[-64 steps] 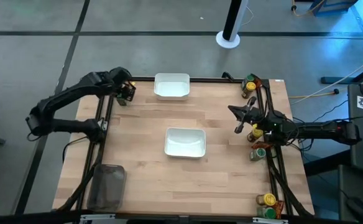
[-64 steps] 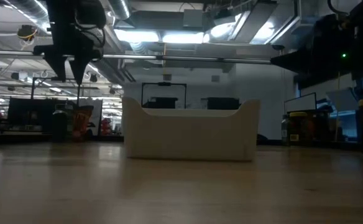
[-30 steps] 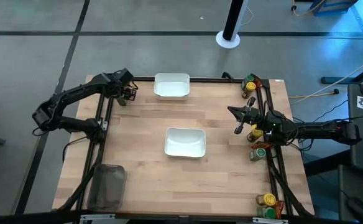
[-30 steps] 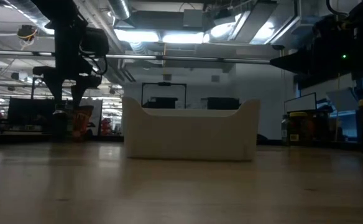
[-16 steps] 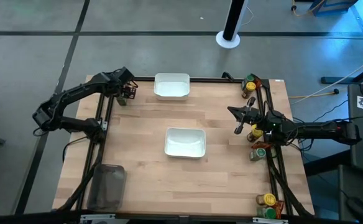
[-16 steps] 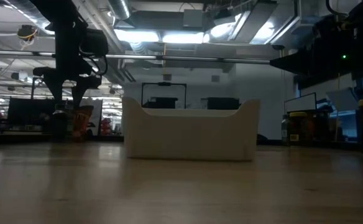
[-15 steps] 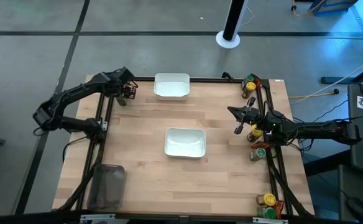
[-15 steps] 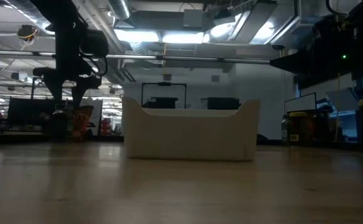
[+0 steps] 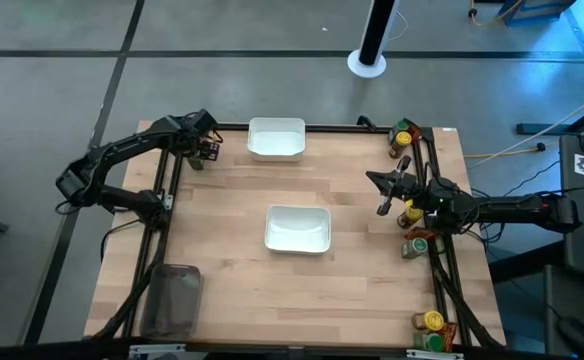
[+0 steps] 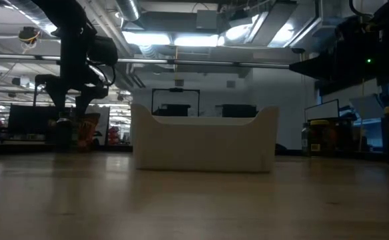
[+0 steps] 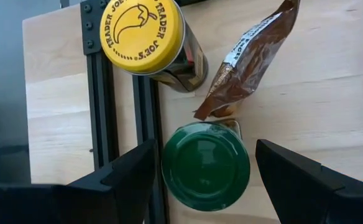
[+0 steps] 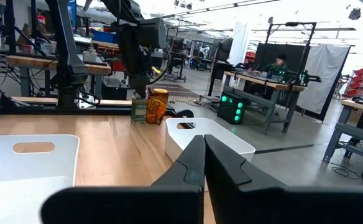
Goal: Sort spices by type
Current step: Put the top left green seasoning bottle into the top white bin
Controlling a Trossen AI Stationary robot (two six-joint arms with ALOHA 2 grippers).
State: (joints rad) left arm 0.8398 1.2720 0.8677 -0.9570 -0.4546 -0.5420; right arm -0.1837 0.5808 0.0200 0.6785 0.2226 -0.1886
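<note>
At the table's far left corner stand a green-capped jar [image 11: 206, 165] and a yellow-capped jar [image 11: 143, 34], both upright beside the black frame rail. A brown packet [image 11: 250, 59] lies next to them on the wood. My left gripper [image 9: 204, 150] hangs over this group, pointing steeply down. In the left wrist view its open fingers [image 11: 132, 174] stand on either side of the green-capped jar with a narrow gap on each side. My right gripper [image 9: 372, 177] hovers shut at the right side, pointing level across the table. More spices [image 9: 410, 212] stand along the right edge.
One white bowl [image 9: 276, 138] sits at the far edge and a second [image 9: 298, 228] in the table's middle. A clear grey tray [image 9: 172, 300] lies at the near left. Jars and packets [image 9: 432, 322] also stand at the near right corner. Bare wood lies between the bowls and the arms.
My left gripper came down over the spices at the far left corner, staying open. It has held almost still through the last second. The right arm has not moved.
</note>
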